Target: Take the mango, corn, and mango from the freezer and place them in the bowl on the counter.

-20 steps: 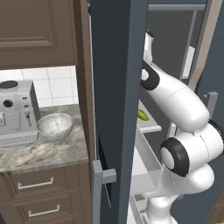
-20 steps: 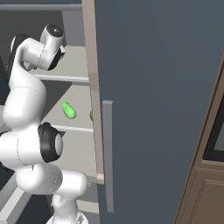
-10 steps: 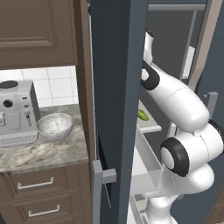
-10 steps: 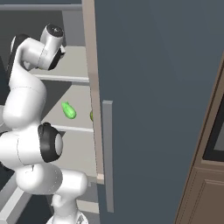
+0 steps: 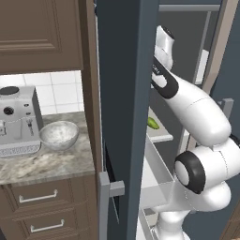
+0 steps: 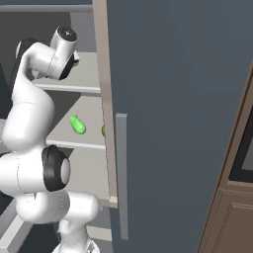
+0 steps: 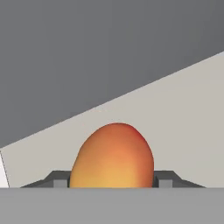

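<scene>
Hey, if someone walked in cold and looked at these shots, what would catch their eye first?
Probably the orange-red mango in the hand view, held between the gripper's two dark fingertips above a pale freezer shelf. Next, the big white arm reaching into the dark blue-grey freezer, with a small green item lying on a lower shelf. Off to the left, the speckled bowl waits beside the coffee machine.

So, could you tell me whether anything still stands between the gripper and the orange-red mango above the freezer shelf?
Nothing visible does. In the hand view the orange-red mango sits directly between the two dark fingertips of the gripper, held above the pale grey freezer shelf, with no other object between them.
</scene>
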